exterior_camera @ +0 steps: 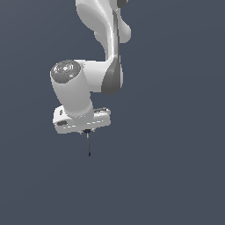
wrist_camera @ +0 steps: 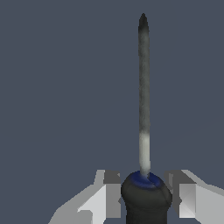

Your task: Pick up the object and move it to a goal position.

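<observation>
In the exterior view the white arm (exterior_camera: pixel 94 70) reaches down from the top edge and folds over so that its hand sits at about the 9 o'clock side of the picture's centre, pointing straight down. Below the hand, at its 6 o'clock, the gripper (exterior_camera: pixel 87 132) carries the object (exterior_camera: pixel 88 144): a very thin dark rod that hangs upright beneath the fingers, clear of any surface that the plain grey background shows.

The wrist view gives the closer reading. One pale finger (wrist_camera: pixel 105 192) stands on each side of a rounded black handle with a blue collar, and the slim grey shaft of the object (wrist_camera: pixel 143 96) runs away from the handle toward 12 o'clock, ending in a dark tip. The jaws pinch the handle between them, touching it on both sides, and the shaft looks in line with the gripper's own axis, not tilted.

The lift therefore appears done, and the carry to the goal is the step in hand. No goal marker shows in either view, so its place cannot be told. To do the carry well, the arm should likely keep the squeeze steady, hold the wrist level so the rod stays vertical, and travel smoothly, since a rounded handle could twist or slip in a jerk.
</observation>
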### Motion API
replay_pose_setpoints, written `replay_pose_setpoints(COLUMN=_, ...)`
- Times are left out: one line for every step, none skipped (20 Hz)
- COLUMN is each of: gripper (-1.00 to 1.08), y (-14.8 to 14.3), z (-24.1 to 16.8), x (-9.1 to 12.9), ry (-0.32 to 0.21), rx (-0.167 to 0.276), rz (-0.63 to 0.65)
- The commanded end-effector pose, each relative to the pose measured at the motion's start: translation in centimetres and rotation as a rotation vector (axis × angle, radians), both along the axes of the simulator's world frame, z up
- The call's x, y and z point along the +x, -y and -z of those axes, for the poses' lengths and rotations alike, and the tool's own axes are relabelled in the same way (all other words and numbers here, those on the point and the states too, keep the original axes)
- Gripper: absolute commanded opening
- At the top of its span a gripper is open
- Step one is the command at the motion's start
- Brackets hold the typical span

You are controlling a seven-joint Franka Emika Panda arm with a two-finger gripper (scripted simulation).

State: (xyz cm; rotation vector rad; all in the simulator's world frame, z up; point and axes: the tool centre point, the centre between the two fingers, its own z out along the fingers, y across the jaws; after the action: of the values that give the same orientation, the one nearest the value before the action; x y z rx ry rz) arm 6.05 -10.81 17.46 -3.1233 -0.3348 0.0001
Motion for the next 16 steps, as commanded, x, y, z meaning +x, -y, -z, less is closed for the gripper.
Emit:
replay_pose_setpoints(gripper=-1.00, y=1.0, z=-1.5, x=1.0, ry=0.000, rx=0.000, rz=-0.001)
replay_pose_setpoints(gripper=-1.00, y=1.3, z=-2.1, x=1.3, ry=0.000, rx=0.000, rz=-0.001)
replay_pose_setpoints(gripper=-1.00, y=1.6, z=-2.6, x=1.7, ry=0.000, rx=0.000, rz=-0.001)
replay_pose_setpoints(gripper=-1.00, y=2.0, z=-3.1, x=2.0, ry=0.000, rx=0.000, rz=-0.001)
replay_pose_setpoints(gripper=-1.00, y=2.3, z=-3.6, x=2.3, ry=0.000, rx=0.000, rz=-0.001)
replay_pose_setpoints(gripper=-1.00, y=2.6, z=-4.1, x=2.7, ry=0.000, rx=0.000, rz=-0.001)
replay_pose_setpoints(gripper=-1.00, y=2.9, z=-4.5, x=3.0, ry=0.000, rx=0.000, rz=-0.001)
replay_pose_setpoints(gripper=-1.00, y=3.2, z=-4.9, x=3.3, ry=0.000, rx=0.000, rz=-0.001)
replay_pose_setpoints(gripper=-1.00, y=3.5, z=-5.4, x=3.6, ry=0.000, rx=0.000, rz=-0.001)
replay_pose_setpoints(gripper=-1.00, y=3.8, z=-5.8, x=3.9, ry=0.000, rx=0.000, rz=-0.001)
replay_pose_setpoints(gripper=-1.00, y=4.1, z=-6.2, x=4.1, ry=0.000, rx=0.000, rz=-0.001)
replay_pose_setpoints(gripper=-1.00, y=4.3, z=-6.5, x=4.4, ry=0.000, rx=0.000, rz=-0.001)
replay_pose_setpoints(gripper=-1.00, y=4.6, z=-6.9, x=4.7, ry=0.000, rx=0.000, rz=-0.001)
replay_pose_setpoints(gripper=-1.00, y=4.8, z=-7.3, x=4.9, ry=0.000, rx=0.000, rz=-0.001)
replay_pose_setpoints(gripper=-1.00, y=5.0, z=-7.6, x=5.1, ry=0.000, rx=0.000, rz=-0.001)
replay_pose_setpoints(gripper=-1.00, y=5.3, z=-7.9, x=5.4, ry=0.000, rx=0.000, rz=-0.001)
